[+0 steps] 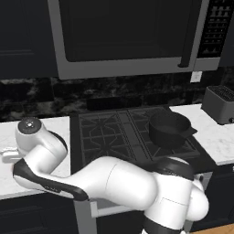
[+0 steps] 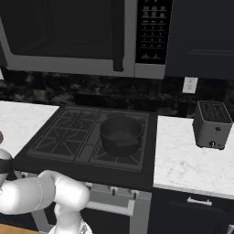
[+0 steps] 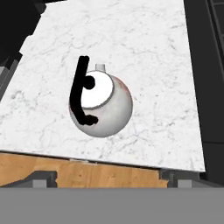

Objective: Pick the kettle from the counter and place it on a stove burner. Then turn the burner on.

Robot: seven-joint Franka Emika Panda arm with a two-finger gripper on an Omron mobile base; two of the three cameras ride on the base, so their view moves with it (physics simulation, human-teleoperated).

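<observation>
The pincer (image 3: 107, 177) hangs above the kettle (image 3: 101, 104) with its jaws spread as wide as they go, gripping nothing and touching nothing. Only the two dark, blocky fingertips (image 3: 41, 178) peek up at the bottom of the hand view, one to each side of the kettle.

The kettle sits upright on the desk (image 3: 144, 48), a small round silvery-white body with a smooth sheen. A thin black arched handle curves over its top beside a black lid knob, and a short stubby spout pokes out on the far side. The desk under it is flat white marble-look stone with faint grey veins.

Beyond the kettle, to its right from the base, lies the black cooktop (image 1: 137, 132) with matt cast-iron grates. Its front-left burner (image 1: 98, 137) is bare. A larger round black pot (image 1: 170, 128) stands on the far-right grate, well apart from the kettle.
</observation>
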